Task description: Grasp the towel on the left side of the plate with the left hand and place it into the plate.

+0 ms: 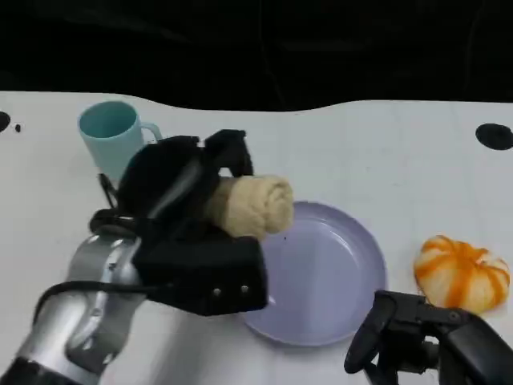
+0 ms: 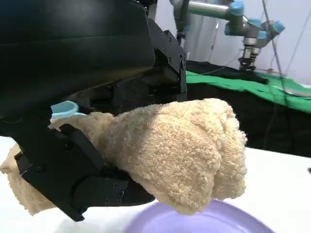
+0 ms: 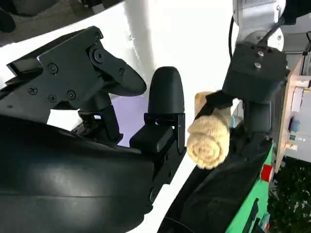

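My left hand [image 1: 188, 216] grips a rolled beige towel [image 1: 250, 205], lifted off the table above the left rim of the lavender plate [image 1: 337, 277]. In the left wrist view the towel [image 2: 180, 150] sticks out from between my black fingers [image 2: 82, 184], with the plate [image 2: 218, 221] just below its end. The right wrist view shows the towel [image 3: 208, 138] end-on, held by the left hand [image 3: 252, 77], beyond my right hand's fingers [image 3: 165, 97]. My right hand [image 1: 417, 333] rests near the plate's front right edge, fingers shut and holding nothing.
A light blue mug [image 1: 115, 132] stands behind my left hand. An orange-and-white pumpkin-shaped toy [image 1: 461, 273] lies right of the plate. The white table [image 1: 385, 160] ends at a dark backdrop behind; a black round mark [image 1: 494, 135] sits at far right.
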You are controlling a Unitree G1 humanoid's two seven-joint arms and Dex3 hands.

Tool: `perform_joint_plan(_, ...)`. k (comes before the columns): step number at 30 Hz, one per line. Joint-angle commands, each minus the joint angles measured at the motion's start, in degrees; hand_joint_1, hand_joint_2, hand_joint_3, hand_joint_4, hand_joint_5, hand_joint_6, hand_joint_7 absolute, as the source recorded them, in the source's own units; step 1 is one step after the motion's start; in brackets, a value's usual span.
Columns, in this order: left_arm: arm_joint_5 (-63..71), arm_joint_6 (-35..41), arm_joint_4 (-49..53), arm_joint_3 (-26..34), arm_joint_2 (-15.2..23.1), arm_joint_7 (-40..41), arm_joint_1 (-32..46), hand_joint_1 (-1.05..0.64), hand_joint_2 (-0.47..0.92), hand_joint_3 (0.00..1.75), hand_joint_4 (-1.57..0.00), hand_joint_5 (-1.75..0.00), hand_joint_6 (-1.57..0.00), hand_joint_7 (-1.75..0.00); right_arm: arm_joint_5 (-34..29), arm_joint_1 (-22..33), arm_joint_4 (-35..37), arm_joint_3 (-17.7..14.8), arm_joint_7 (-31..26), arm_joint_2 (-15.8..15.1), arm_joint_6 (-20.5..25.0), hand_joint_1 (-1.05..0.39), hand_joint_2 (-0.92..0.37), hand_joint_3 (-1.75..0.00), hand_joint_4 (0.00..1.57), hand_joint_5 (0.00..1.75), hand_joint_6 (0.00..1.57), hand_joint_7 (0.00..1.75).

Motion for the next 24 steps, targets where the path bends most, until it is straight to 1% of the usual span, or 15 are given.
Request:
perform_joint_plan(1,-0.27,2.69,-1.57,-1.15,-2.98,-2.04,-1.51,-0.19,0.38,1.22,-0.91,-1.75,-0.68,-1.74,0.29,0.69,-0.51,-1.57,0.09,-0.72,-1.73,-0.15,-0.55,-1.08,0.78,1.67,0.72,1.31)
perform_joint_plan(4,-0.77,4.65,-1.98,-2.33,-5.43,-4.04,-1.89,-0.18,0.38,1.23,-0.91,-1.75,-0.68,-1.73,0.04,0.81,-0.78,-1.97,0.45,-1.27,-2.04,-0.14,-0.55,-1.09,0.76,1.65,0.71,1.32)
perform_joint_plan(7,-0.15,5.73,-1.94,-4.02,-7.29,-5.01,-2.11,-0.17,0.38,1.22,-0.92,-1.75,-0.71,-1.67,0.36,1.15,-0.96,-1.99,0.66,-1.25,-2.07,-0.13,-0.54,-1.10,0.76,1.65,0.70,1.33)
perform_joint_plan(9,0.43,6.37,-1.86,-5.38,-8.29,-5.62,-2.15,-0.18,0.43,1.12,-0.92,-1.75,-0.70,-1.66,0.21,1.30,-1.04,-1.95,0.72,-1.25,-2.16,-0.14,-0.54,-1.10,0.77,1.65,0.70,1.33)
perform_joint_plan(12,0.64,7.17,-1.73,-6.72,-9.27,-6.52,-2.08,-0.19,0.48,1.10,-0.91,-1.75,-0.70,-1.62,0.20,1.29,-1.00,-1.87,0.73,-1.13,-2.22,-0.14,-0.54,-1.09,0.78,1.65,0.71,1.33)
perform_joint_plan(16,1.14,7.90,-0.96,-8.05,-10.48,-6.57,-2.18,-0.19,0.46,1.12,-0.92,-1.75,-0.74,-1.54,0.19,1.16,-0.88,-1.70,0.67,-1.03,-2.01,-0.14,-0.54,-1.08,0.77,1.66,0.71,1.32)
perform_joint_plan(20,1.31,7.80,-0.10,-8.73,-10.70,-6.48,-2.22,-0.20,0.46,1.14,-0.91,-1.75,-0.74,-1.52,-0.10,1.02,-0.64,-1.44,0.56,-0.98,-2.31,-0.15,-0.55,-1.08,0.78,1.66,0.72,1.32)
perform_joint_plan(22,1.15,7.88,-0.05,-8.77,-10.82,-6.83,-1.96,-0.21,0.47,1.08,-0.90,-1.75,-0.73,-1.37,-0.27,1.03,-0.77,-1.32,0.48,-0.98,-2.24,-0.15,-0.55,-1.08,0.78,1.65,0.72,1.32)
perform_joint_plan(23,1.00,8.15,-0.14,-8.76,-10.89,-7.32,-1.84,-0.21,0.49,1.03,-0.90,-1.75,-0.75,-1.24,-0.30,1.04,-0.82,-1.30,0.46,-0.99,-2.22,-0.15,-0.55,-1.08,0.78,1.65,0.72,1.32)
perform_joint_plan(24,0.86,8.52,-0.30,-8.75,-10.91,-7.94,-1.75,-0.22,0.53,0.92,-0.84,-1.75,-0.75,-1.05,-0.30,1.04,-0.87,-1.29,0.44,-0.98,-2.14,-0.15,-0.55,-1.08,0.78,1.65,0.72,1.32)
